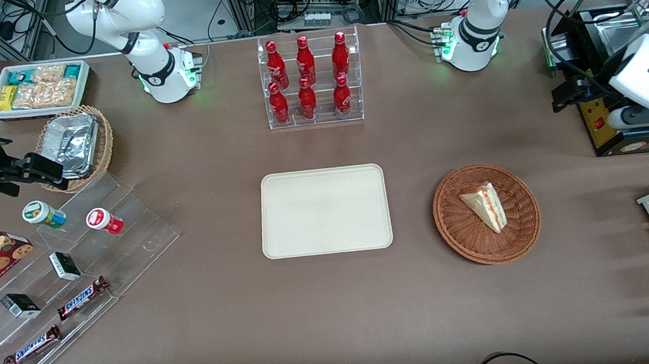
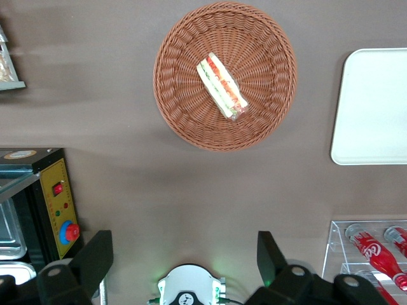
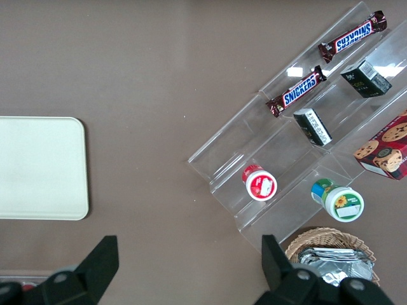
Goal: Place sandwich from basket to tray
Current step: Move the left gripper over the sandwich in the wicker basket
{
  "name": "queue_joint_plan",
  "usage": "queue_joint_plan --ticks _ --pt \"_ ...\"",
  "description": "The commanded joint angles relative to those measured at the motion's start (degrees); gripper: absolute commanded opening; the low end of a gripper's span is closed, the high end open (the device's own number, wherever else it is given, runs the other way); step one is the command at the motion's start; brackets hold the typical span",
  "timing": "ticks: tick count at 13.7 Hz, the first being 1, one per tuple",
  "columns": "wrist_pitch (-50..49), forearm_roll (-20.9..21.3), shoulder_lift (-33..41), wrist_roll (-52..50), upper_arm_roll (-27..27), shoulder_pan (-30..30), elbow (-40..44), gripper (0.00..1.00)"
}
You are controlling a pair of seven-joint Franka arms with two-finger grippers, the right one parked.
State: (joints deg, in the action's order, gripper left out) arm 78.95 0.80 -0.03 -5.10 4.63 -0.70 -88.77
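Sandwich (image 1: pixel 484 205): one wedge, lying inside the round basket (image 1: pixel 458 227), filling edge showing. Tray (image 1: pixel 325 211): flat on the table, beside the basket, apart from it. Gripper (image 2: pixel 181 254): raised well above the table, fingers spread wide, holding nothing.

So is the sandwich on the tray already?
No, the sandwich lies in the basket; the tray holds nothing, gripper open above.

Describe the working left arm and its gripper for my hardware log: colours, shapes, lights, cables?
The left arm is glossy white with rounded segments, black joint bands and a black emblem at its base. Green lights glow at the base, where black cables plug in. Its gripper, raised toward the working arm's end of the table, has two black, wedge-shaped fingers spread wide.
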Motion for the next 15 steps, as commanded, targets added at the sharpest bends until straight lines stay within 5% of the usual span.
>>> queue_joint_plan --ticks 1,9,15 --pt "-0.64 2.44 -0.67 -0.79 -0.59 -1.23 1.58 1.00" --pt "8.13 2.27 -9.98 -9.13 -0.59 -1.24 -0.78 1.00" --pt "24.72 1.04 -13.33 -33.78 -0.41 -2.29 -10.08 1.00"
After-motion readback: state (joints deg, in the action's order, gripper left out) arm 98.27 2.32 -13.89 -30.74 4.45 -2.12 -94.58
